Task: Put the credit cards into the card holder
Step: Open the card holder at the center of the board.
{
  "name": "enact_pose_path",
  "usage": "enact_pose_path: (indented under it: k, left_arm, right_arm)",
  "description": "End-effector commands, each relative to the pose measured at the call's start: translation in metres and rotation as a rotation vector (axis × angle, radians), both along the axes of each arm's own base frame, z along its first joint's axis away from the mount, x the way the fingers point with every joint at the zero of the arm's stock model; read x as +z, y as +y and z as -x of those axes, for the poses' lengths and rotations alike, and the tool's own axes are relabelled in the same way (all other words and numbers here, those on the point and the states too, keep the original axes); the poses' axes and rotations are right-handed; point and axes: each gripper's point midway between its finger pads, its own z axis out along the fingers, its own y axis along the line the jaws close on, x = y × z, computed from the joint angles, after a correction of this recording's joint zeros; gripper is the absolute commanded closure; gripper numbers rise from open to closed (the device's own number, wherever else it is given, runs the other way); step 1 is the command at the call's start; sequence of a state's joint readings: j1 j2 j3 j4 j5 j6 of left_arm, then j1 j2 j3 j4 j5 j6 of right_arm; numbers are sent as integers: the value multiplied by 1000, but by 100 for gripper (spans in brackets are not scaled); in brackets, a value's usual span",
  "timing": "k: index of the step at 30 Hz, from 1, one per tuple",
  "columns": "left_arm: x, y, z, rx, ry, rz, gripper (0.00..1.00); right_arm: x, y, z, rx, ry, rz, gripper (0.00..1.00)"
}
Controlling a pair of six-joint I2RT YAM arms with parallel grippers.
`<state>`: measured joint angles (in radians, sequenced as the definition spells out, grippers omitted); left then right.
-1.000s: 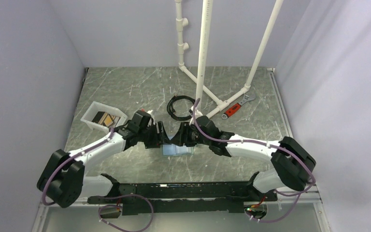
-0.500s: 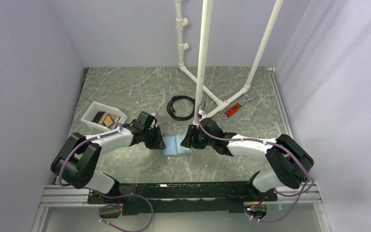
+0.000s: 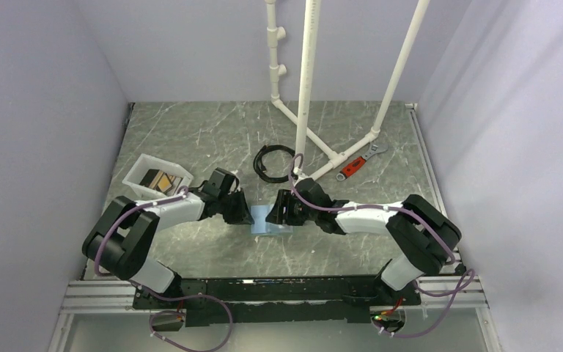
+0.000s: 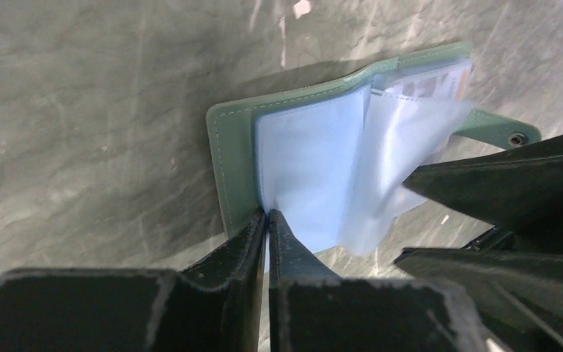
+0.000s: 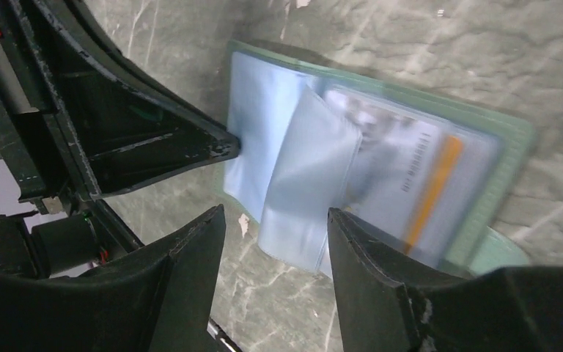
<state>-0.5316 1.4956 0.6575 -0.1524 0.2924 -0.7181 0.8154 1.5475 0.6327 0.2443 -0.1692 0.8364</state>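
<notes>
The card holder (image 3: 267,219) lies open on the table between both arms, green cover (image 4: 223,147) down and light blue pages up. My left gripper (image 4: 267,214) is shut, its tips pinching the near edge of the left blue page (image 4: 300,154). My right gripper (image 5: 275,235) stands open over the holder's other side, a loose clear sleeve (image 5: 308,183) rising between its fingers without being pinched. One card with an orange stripe (image 5: 418,176) sits inside a sleeve. More credit cards (image 3: 158,180), tan and dark, lie in the white tray (image 3: 135,183) at the left.
A black cable coil (image 3: 273,161) lies just behind the holder. A white pipe frame (image 3: 308,110) rises at the back centre, with a red-handled wrench (image 3: 358,163) by its right foot. Walls enclose the table on three sides.
My left gripper came down to the holder's left edge and closed on the blue page. The right gripper came down too and opened a little wider.
</notes>
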Motion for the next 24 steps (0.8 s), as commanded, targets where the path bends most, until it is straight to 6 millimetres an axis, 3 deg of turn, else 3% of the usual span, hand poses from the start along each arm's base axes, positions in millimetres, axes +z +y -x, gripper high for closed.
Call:
enact_pose_path:
  k: [1,6,9,18,22,24]
  left_arm:
    - [3,-21,-5,-41,-15,97,90]
    - [6,-30,-6,-55,-23,149,91]
    - [10,-36,-3,-88,-29,197,91]
    - [17,-65,12,-212,-19,318,92]
    - [15,-66,12,-187,-15,317,92]
    - [14,-63,12,-185,-19,298,92]
  right_arm:
    - [11,26,-6,60,-25,-48,43]
    - [36,50,-8,94,-64,-124,41]
    - [45,54,-4,92,-93,-139,40]
    - [31,38,3,70,-92,-90,36]
    - [36,27,7,73,-107,-52,36]
    - [38,10,7,38,-129,-3,32]
